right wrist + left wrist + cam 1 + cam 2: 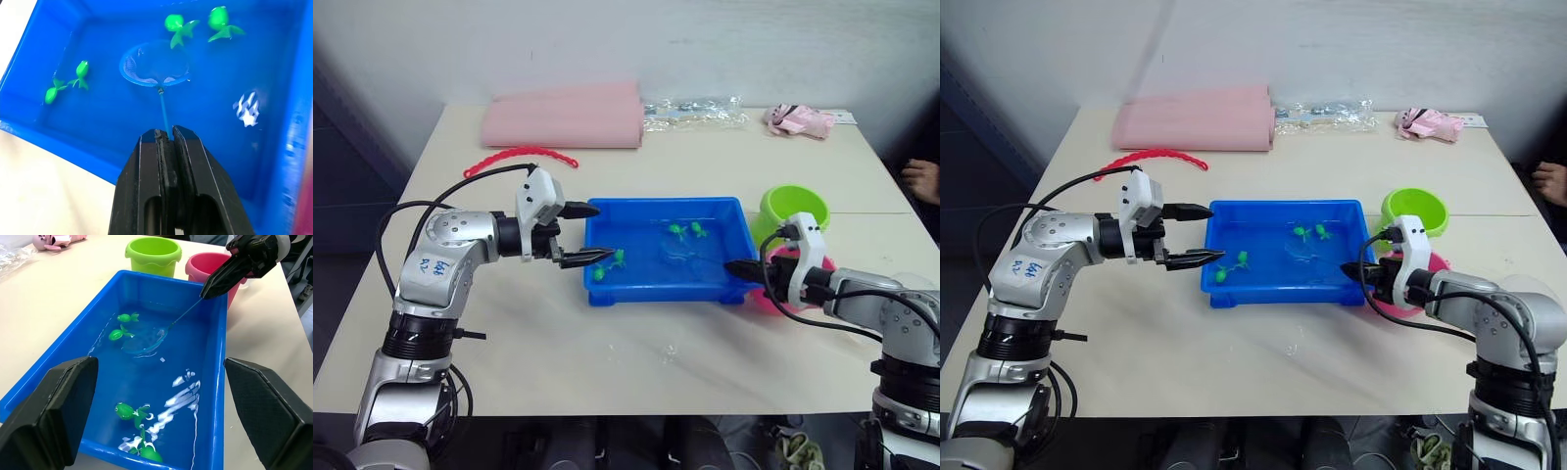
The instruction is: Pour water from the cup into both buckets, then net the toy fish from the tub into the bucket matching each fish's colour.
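The blue tub (656,203) holds water and green toy fish: two (178,24) lie just beyond the net and two more (80,71) lie near the tub's left end. My right gripper (739,267) is shut on the net's thin handle at the tub's right end. The net's hoop (155,63) is dipped in the water with no fish in it. My left gripper (597,233) hovers open over the tub's left wall, holding nothing. The lime green bucket (793,209) stands right of the tub. The pink bucket (205,265) is beside it, partly behind my right gripper. The cup is hidden.
At the table's far side lie a folded pink cloth (563,122), a red beaded strip (519,157), clear plastic wrapping (695,110) and a pink toy (798,119). A person's hand (922,179) shows at the right edge.
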### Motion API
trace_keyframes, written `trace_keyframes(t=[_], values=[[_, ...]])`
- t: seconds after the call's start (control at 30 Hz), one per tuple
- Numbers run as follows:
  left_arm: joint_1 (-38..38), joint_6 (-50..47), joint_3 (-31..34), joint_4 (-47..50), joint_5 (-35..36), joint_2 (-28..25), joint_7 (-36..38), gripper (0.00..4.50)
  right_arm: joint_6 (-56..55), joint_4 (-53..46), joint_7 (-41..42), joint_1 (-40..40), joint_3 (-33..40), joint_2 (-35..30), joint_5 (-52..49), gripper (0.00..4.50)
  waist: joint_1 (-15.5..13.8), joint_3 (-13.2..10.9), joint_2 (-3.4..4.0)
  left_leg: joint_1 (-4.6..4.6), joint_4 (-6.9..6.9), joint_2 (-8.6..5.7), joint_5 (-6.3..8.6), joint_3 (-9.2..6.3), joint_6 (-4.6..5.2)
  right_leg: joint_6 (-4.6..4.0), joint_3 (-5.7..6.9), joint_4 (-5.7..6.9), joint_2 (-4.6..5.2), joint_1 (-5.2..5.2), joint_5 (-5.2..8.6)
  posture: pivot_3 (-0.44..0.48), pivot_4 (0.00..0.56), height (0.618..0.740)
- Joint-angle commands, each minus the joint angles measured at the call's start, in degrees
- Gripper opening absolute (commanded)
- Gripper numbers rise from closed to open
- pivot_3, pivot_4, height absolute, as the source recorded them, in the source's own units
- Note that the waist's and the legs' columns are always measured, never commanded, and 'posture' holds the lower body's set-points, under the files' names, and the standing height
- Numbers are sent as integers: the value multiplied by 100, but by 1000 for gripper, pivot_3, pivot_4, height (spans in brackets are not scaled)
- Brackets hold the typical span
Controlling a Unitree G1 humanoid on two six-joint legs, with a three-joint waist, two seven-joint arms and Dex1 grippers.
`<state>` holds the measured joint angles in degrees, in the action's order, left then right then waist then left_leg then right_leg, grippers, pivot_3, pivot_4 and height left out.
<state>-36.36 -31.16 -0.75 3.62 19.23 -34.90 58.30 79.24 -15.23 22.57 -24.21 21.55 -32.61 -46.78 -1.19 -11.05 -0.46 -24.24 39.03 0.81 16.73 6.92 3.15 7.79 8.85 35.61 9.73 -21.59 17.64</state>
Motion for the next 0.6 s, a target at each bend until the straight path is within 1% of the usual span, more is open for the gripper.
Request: trace_keyframes(t=[0.03,0.17,0.27,0.33,0.47,0.6], values=[[-124,118,34,-12,104,18,2,4474,335,-422,-16,-62,390,-93,-385,0,-4,0,0,0,0,0,0,0,0,0,0,0,-1,0,0,0,150,738],[-234,223,-23,-188,70,74,44,4474,888,-634,-114,-137,764,-80,-692,0,-6,0,0,0,0,1,0,0,0,0,-1,0,-1,0,0,0,150,738],[-330,327,-80,-340,53,130,87,4474,1176,-624,-413,-190,904,-59,-497,0,-4,0,0,0,-1,1,1,0,0,0,-1,0,0,0,0,0,150,738],[-366,365,-110,-384,45,172,90,4474,1180,-597,-569,-178,924,-33,-343,0,-7,0,0,0,-1,1,0,0,0,0,-1,0,0,-1,0,0,150,738],[-396,418,-143,-430,40,225,77,4474,1047,-457,-770,-209,764,22,-60,0,-2,0,0,0,-3,0,1,3,-1,0,-3,-1,0,-2,0,0,150,738],[-403,428,-134,-432,46,232,69,4474,612,-272,-869,-286,470,88,289,0,14,0,0,0,-5,0,1,7,-1,0,-5,0,-1,-5,0,0,150,738]])
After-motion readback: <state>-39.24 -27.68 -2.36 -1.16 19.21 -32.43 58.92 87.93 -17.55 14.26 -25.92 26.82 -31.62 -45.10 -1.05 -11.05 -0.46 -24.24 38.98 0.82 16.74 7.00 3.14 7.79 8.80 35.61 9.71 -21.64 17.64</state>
